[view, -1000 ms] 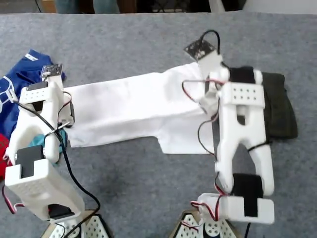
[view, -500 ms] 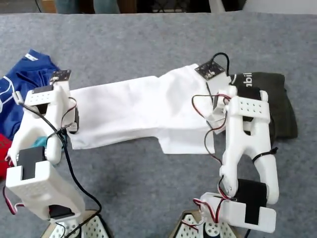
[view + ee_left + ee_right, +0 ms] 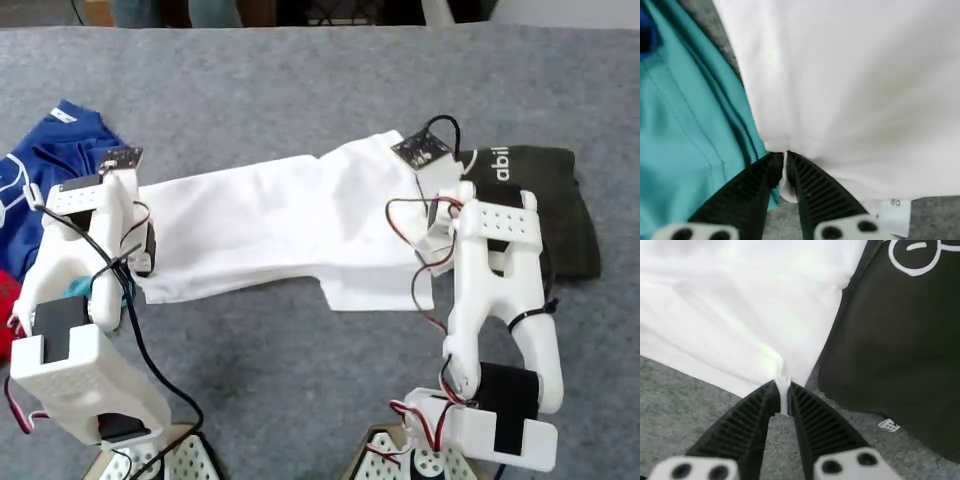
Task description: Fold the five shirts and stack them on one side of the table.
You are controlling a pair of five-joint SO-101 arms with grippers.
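Grey felt table [image 3: 300, 80], two arms at the 6 o'clock edge. White shirt [image 3: 280, 220] lies across the centre, long axis 9 to 3 o'clock.

Change over the last second: the right arm has drawn back toward 5 o'clock, taking its end of the white shirt with it and uncovering the print on the black shirt [image 3: 565, 220] at 3 o'clock. The left arm has edged slightly toward the 6 o'clock edge. In the last half second almost nothing moves, so the pull looks finished.

Judgement: cloth now spread fairly flat between the two holds, ready for a fold. Black shirt looks already folded; blue shirt [image 3: 50, 160] at 9–10 o'clock and teal shirt [image 3: 685, 125] under the left arm still loose.

Pose: left gripper [image 3: 785, 170] low at the 9 o'clock end, fingers pinched on the white hem. Right gripper [image 3: 782, 395] low at the 3 o'clock end, fingers clamped on a white edge, just beside the black shirt.
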